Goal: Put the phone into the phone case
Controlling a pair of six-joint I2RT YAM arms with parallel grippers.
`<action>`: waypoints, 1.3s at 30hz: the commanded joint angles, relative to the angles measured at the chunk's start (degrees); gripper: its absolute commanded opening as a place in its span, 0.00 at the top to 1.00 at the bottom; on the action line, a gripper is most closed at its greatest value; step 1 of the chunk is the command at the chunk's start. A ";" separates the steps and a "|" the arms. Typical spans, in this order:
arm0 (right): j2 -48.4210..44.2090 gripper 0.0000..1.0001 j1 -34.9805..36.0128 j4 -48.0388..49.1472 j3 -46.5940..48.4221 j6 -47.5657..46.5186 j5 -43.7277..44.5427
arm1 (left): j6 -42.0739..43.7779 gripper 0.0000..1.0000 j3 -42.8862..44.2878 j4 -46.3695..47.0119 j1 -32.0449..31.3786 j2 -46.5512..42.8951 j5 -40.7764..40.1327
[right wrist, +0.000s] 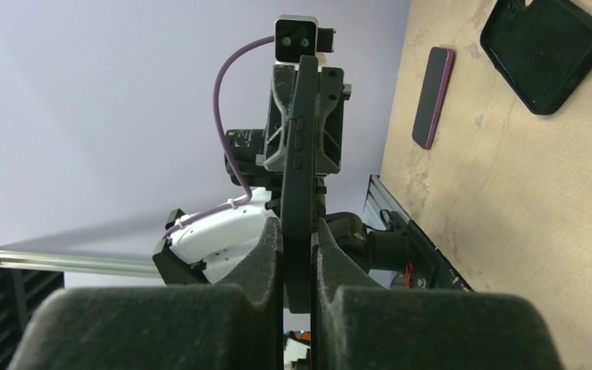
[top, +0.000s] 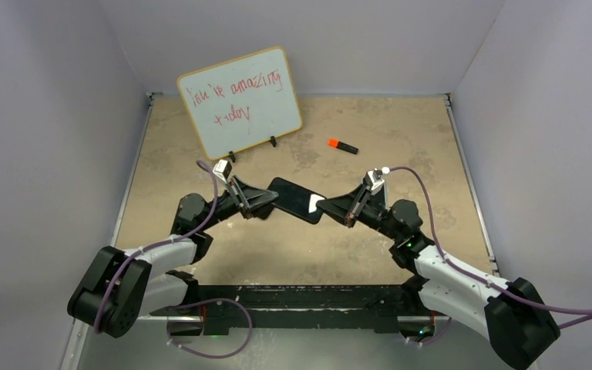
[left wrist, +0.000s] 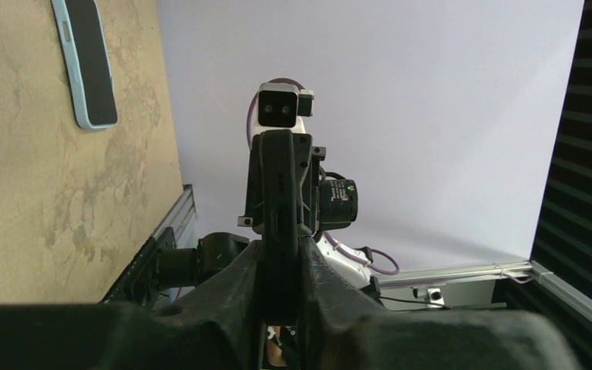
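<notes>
A black phone hangs above the middle of the table, held flat between both grippers. My left gripper is shut on its left end and my right gripper is shut on its right end. The phone stands edge-on between the fingers in the left wrist view and in the right wrist view, where side buttons show. I cannot tell whether a case is around it. An empty black phone case lies on the table in the right wrist view.
A whiteboard with red writing stands at the back, and an orange marker lies right of it. A pink-edged phone lies beside the black case. A phone in a light blue case lies on the table in the left wrist view.
</notes>
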 commanded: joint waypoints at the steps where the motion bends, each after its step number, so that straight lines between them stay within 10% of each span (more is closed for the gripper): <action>1: -0.72 1.00 0.44 4.62 0.19 0.90 0.66 | 1.79 0.73 0.80 0.82 -0.08 -1.88 -0.67; 7: 1.22 1.00 0.69 2.35 1.94 -0.12 -0.08 | 6.47 0.57 1.30 -6.40 -0.18 -4.51 0.34; 12: 2.21 0.95 1.94 0.26 3.00 -2.00 -0.54 | 7.97 0.75 0.55 -7.98 -0.17 -5.54 -0.41; 21: 3.81 0.47 7.78 -3.49 4.80 -3.74 1.68 | 6.39 1.00 -0.80 -5.04 -0.17 -6.32 -2.43; 30: 4.08 0.55 10.45 -4.02 2.84 -1.77 4.53 | 6.00 1.00 -1.96 -2.99 -0.15 -7.14 -4.42; 36: 4.31 0.99 10.51 -5.67 3.97 -1.88 4.88 | 6.88 1.00 -2.21 -2.64 -0.17 -6.30 -4.50; 39: 3.39 1.00 10.54 -7.20 4.11 -2.45 5.93 | 7.75 1.00 -2.40 -2.78 -0.17 -6.24 -3.96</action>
